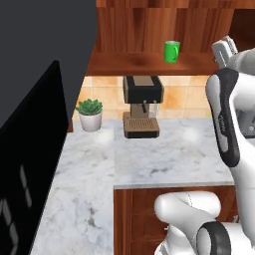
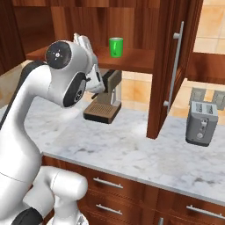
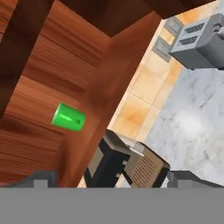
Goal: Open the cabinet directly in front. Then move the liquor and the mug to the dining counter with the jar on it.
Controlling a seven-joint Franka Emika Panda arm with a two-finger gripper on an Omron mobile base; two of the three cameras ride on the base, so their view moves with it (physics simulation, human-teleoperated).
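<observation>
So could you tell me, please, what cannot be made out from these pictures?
- The liquor: no bottle is seen on the cabinet shelf beside the mug; the arm covers the shelf's left part in the right base view.
- The mug's handle: visible in the left base view, but turned away in the hand view.
- The toaster: cut off by the hand view's edge.

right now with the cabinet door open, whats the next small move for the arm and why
Probably reach the gripper up and forward toward the mug. The cabinet door already stands open, the mug sits upright on the shelf above the coffee machine, and the jaws are open and empty, some way short of it. No liquor is visible from here.
</observation>
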